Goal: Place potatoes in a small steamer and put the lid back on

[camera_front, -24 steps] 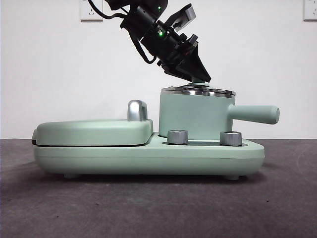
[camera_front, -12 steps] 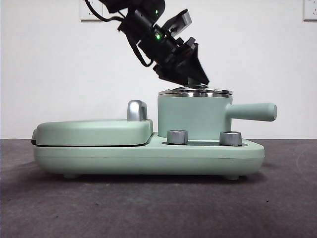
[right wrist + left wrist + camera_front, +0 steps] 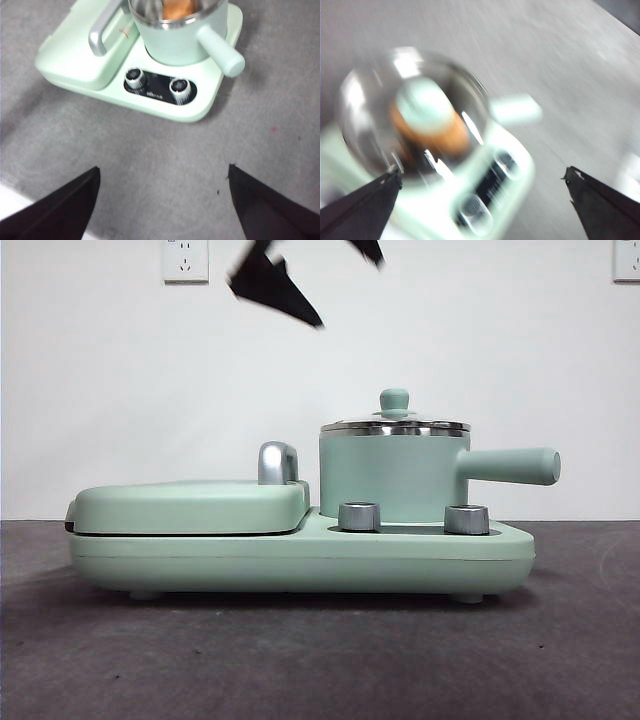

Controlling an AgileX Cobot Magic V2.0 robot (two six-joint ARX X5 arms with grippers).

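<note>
Black, pointed, wedge-shaped jaws on both arms

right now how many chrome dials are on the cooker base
2: a left dial and a right dial, side by side on the base, in front of the small steamer.

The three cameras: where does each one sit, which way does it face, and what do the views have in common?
Front view: low, at table height, looking level across at the small steamer with the lid on; the left hand shows as black tips at the top.
Left wrist view: above the steamer, looking down through the glass lid at the potato; blurred, its open jaws at the bottom corners.
Right wrist view: high and back, looking down at the steamer; the right hand is open over bare table.
All three share the steamer; both wrist views show the potato inside.
</note>
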